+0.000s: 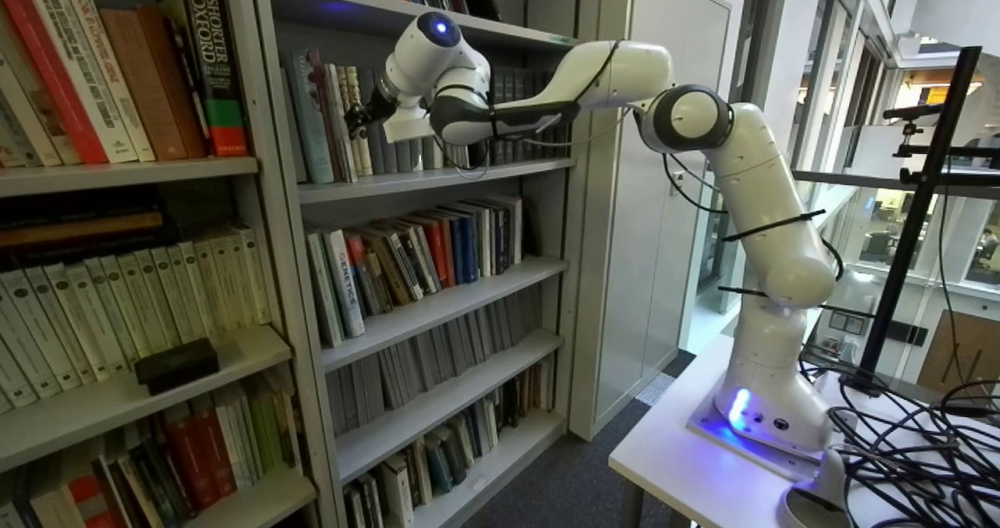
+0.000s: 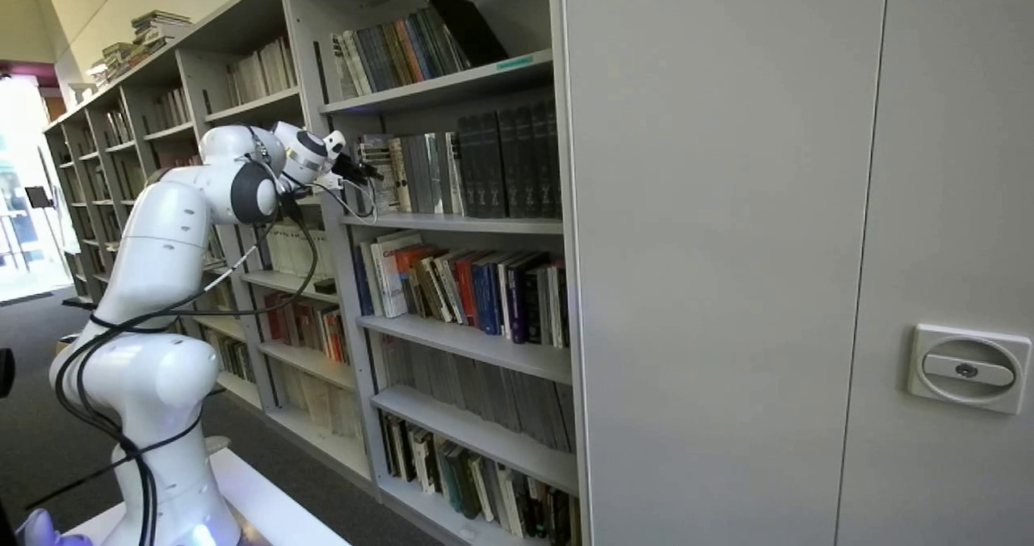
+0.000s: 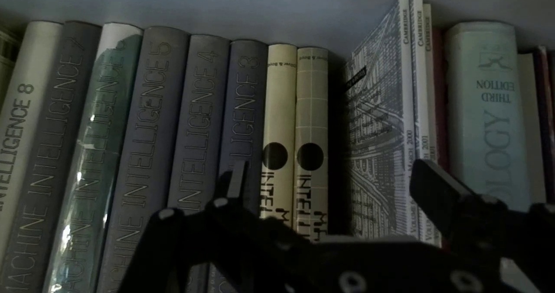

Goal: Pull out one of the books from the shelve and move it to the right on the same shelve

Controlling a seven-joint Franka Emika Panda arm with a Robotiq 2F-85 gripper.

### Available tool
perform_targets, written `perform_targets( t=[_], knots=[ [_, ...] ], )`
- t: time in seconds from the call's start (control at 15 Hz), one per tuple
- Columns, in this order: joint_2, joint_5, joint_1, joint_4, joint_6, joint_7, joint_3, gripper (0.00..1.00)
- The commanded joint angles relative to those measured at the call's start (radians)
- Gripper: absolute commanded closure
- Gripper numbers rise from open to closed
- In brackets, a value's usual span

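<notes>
The shelve [image 1: 437, 182] holds a row of upright books and also shows in an exterior view [image 2: 477, 224]. The wrist view stands upside down, with the board [image 3: 217, 7] at its top. There I see grey Machine Intelligence volumes [image 3: 151, 124], two cream books with black dots [image 3: 279, 102], thin Cambridge volumes [image 3: 407, 89] and a thick pale blue book [image 3: 483, 111]. A dark gap separates the cream books from the thin volumes. My gripper [image 3: 331, 176] is open and empty before them, one finger over a grey volume, the other over the thin volumes. Contact cannot be told.
Large dark volumes [image 2: 509, 162] fill the other end of this row. Boards above and below carry mixed books [image 1: 437, 247]. The bookcase's upright post [image 1: 285, 200] stands close to the gripper. A closed grey cabinet [image 1: 664, 161] adjoins the bookcase. The arm's base stands on a white table [image 1: 664, 442].
</notes>
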Motion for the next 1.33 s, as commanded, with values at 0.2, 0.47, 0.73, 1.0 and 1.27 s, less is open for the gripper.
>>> perform_targets(
  t=[0.2, 0.47, 0.73, 1.0, 1.27],
  knots=[
    [0.071, 0.026, -0.003, 0.115, 0.049, -0.031, 0.024, 0.0],
    [0.087, 0.027, -0.003, 0.149, 0.043, -0.036, 0.023, 0.0],
    [0.1, 0.022, 0.001, 0.18, 0.038, -0.045, 0.022, 0.0],
    [0.104, 0.018, -0.002, 0.202, 0.036, -0.05, 0.018, 0.0],
    [0.091, 0.014, -0.012, 0.197, 0.033, -0.048, 0.013, 0.0]
  ],
)
